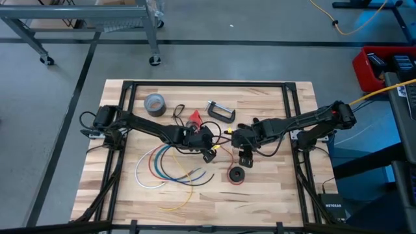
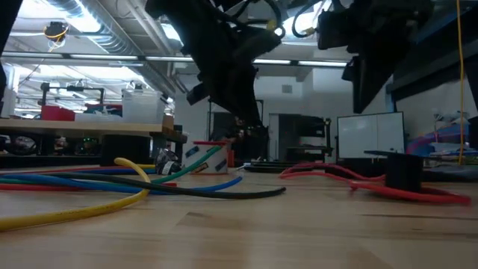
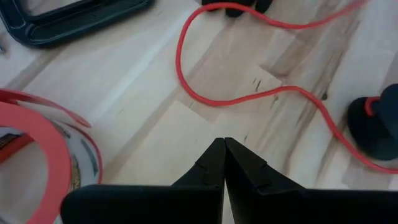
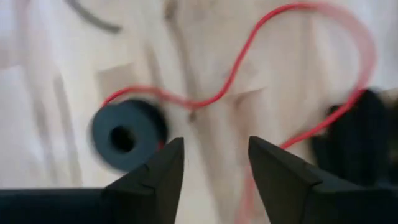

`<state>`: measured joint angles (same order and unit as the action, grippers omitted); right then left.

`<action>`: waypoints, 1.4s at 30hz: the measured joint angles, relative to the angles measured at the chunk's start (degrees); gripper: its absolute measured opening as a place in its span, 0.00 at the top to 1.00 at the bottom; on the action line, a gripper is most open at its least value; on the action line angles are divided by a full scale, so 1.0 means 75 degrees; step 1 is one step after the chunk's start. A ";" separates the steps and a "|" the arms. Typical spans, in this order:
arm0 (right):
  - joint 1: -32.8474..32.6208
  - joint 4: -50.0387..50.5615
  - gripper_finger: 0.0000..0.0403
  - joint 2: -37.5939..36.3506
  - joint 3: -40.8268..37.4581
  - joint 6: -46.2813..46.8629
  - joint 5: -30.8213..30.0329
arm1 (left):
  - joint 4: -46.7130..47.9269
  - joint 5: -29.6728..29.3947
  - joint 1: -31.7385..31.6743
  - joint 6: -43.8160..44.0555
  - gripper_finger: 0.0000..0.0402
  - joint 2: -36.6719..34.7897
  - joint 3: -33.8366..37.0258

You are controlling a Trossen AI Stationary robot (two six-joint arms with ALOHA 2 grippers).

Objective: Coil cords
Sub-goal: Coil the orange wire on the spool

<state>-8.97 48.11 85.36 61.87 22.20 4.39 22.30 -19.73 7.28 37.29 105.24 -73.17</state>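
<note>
The right tool (image 1: 246, 158) hangs over the middle of the tabletop (image 1: 273, 188) with its fingers spread and nothing between them; in its own wrist view the gap between the fingers (image 4: 155, 171) shows only bare wood and a blurred stretch of wire beyond. The red wire (image 1: 224, 147) lies loose on the wood in a wandering line between the two arms, and its far end joins the small black spool (image 1: 236, 175), which sits flat, hole upward, on the near side of the right tool and just beside it. The wire's long run goes roughly across the tabletop from the left tool (image 1: 209, 156) toward the right one, then bends down to the spool. The left tool is pressed together and holds nothing; its wrist view shows the shut fingertips (image 3: 222, 163) above bare wood, with the wire curving past ahead of them and the spool at the edge of view. In my judgement the right arm is the nearer to the spool, so the pick-up would fall to it: the spool lies slightly toward the front edge from its open fingers, with the wire trailing away toward the left arm
</note>
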 joint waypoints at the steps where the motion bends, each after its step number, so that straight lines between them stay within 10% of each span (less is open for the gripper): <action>1: 0.0000 0.0063 0.52 0.0000 0.0000 0.0035 0.0247 | 0.0023 -0.0003 0.0024 -0.0037 1.00 -0.0052 0.0000; 10: -0.0536 0.1100 0.51 0.0000 0.0003 0.1237 0.1469 | 0.0748 -0.0393 0.0377 -0.0378 1.00 -0.1312 -0.0012; 21: -0.1712 -0.0603 0.51 0.0035 -0.0127 0.2380 -0.0005 | 0.1215 -0.0960 0.1317 -0.0298 1.00 -0.1648 0.0222; 42: -0.1909 -0.3227 0.51 0.0050 -0.2351 0.3905 0.0047 | 0.1072 -0.2008 0.2283 0.1146 1.00 -0.2196 0.1332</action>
<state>-23.29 23.90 85.73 44.24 51.48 4.75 30.34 -34.79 24.40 45.88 88.77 -63.18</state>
